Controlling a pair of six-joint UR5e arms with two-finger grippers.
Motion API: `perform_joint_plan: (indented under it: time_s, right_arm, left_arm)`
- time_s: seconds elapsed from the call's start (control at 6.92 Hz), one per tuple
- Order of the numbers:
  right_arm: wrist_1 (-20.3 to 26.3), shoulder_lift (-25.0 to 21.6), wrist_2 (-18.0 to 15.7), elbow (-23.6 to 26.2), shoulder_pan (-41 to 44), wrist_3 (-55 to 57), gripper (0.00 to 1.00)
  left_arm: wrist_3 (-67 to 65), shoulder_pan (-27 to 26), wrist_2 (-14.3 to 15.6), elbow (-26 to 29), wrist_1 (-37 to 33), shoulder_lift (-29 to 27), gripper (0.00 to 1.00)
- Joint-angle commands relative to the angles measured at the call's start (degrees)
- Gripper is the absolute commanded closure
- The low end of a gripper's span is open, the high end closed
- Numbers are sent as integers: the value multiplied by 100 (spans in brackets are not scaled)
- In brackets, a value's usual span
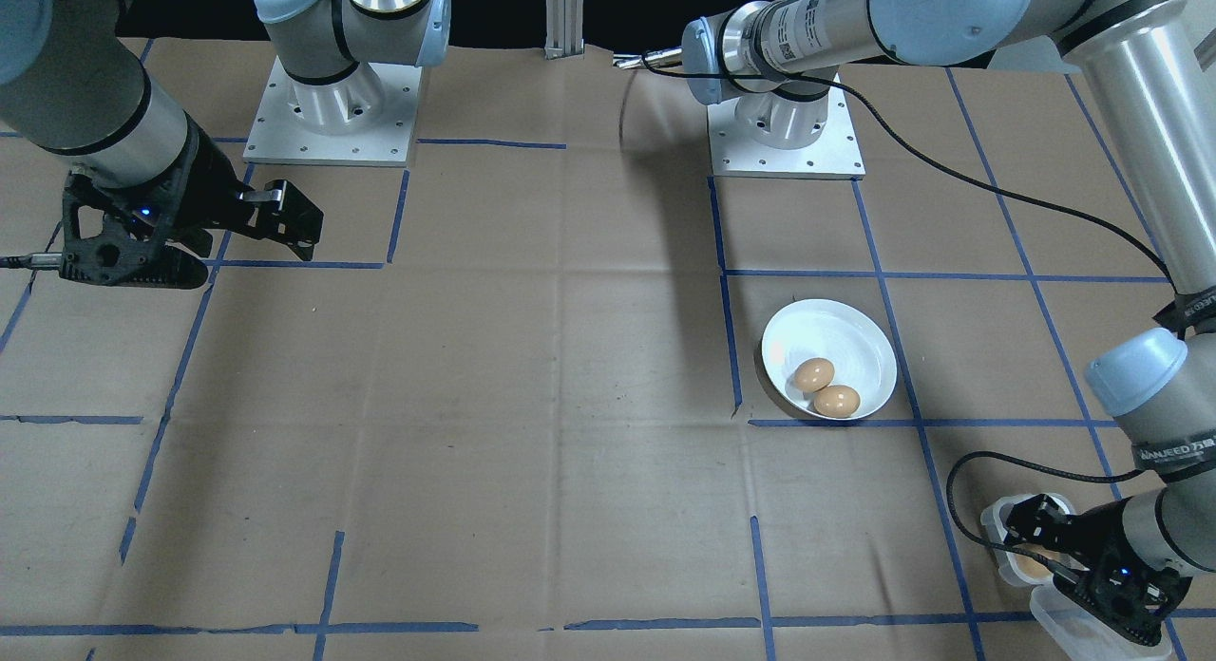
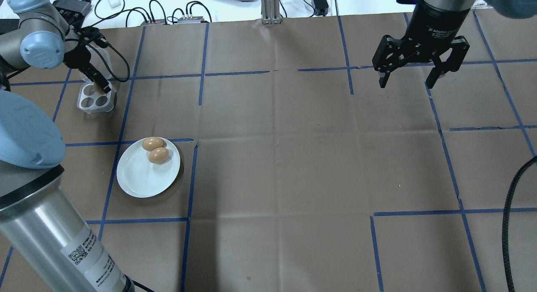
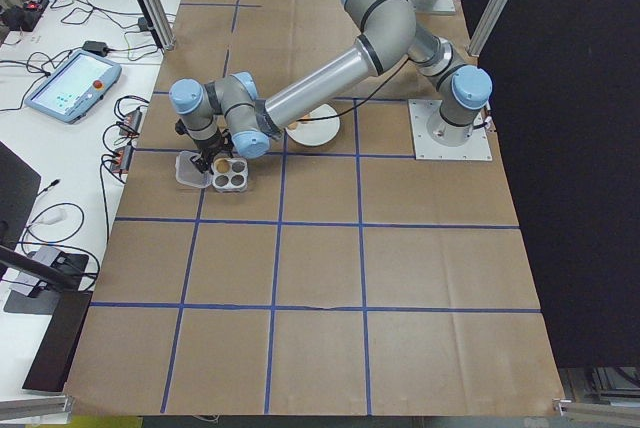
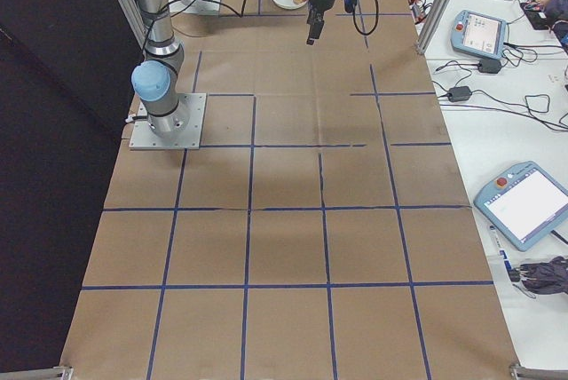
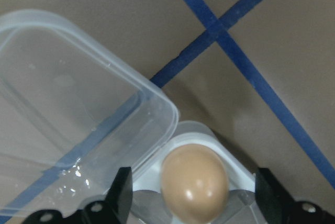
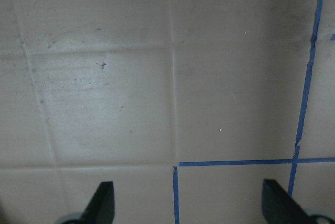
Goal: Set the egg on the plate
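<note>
Pick-up step here: left end effector (image 5: 190, 195) spread wide around the last smooth brown egg (image 5: 194, 182) in the small white four-hole tray (image 2: 95, 100); next it should pinch gently, lift, then carry toward 5 o'clock to the round glossy white plate (image 2: 140, 181) with two eggs.

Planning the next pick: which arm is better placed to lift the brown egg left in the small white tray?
Left. The left gripper is open astride the brown egg in the small white tray; the right gripper hangs open far across the table.
</note>
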Motion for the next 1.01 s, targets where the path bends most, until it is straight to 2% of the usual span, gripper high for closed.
perform_joint_plan:
  time_s: [0.0, 0.29, 0.43, 0.58, 0.87]
  right_arm:
    - [0, 0, 8, 0, 0, 0, 0]
    - [0, 8, 9, 0, 0, 0, 0]
    - [0, 8, 0, 0, 0, 0, 0]
    - [0, 8, 0, 0, 0, 0, 0]
    - [0, 8, 9, 0, 0, 0, 0]
  left_arm:
    - [-13, 0, -15, 57, 1, -10, 22]
    - [-13, 0, -7, 40, 1, -10, 43]
    - [-13, 0, 2, 22, -8, -10, 44]
    - [-13, 0, 55, 66, -16, -2, 54]
    - [-39, -17, 99, 75, -95, 86, 94]
